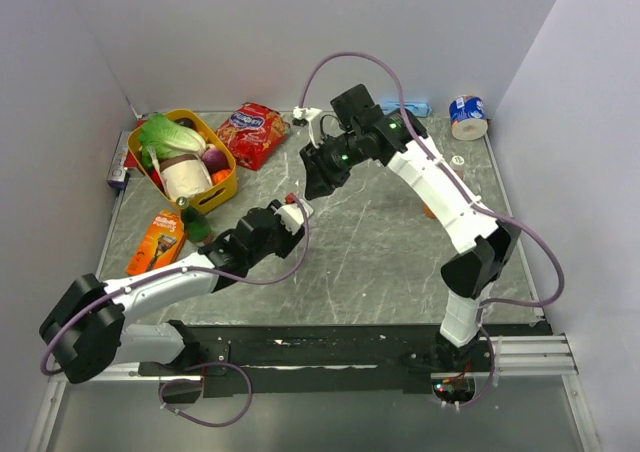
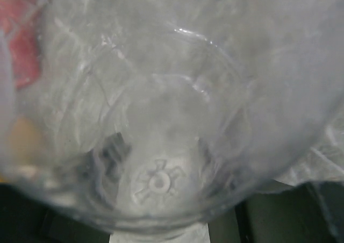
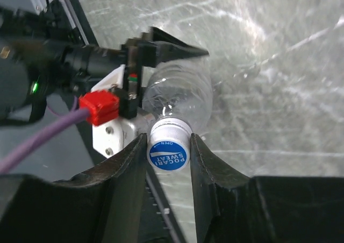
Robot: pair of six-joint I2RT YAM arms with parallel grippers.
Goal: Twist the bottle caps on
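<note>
Heads up: your right gripper (image 3: 168, 146) is pinched on the blue cap (image 3: 169, 152), sat on the neck of the clear bottle (image 3: 180, 95) your left gripper (image 1: 295, 209) clamps, so if that bottle spins or the cap's crooked, you'll cross-thread it.

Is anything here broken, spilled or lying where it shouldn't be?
Nothing looks spilled or damaged. The only curiosity is that both tools share one clear bottle: the left tool grips its body and the right tool pinches its blue cap.
</note>
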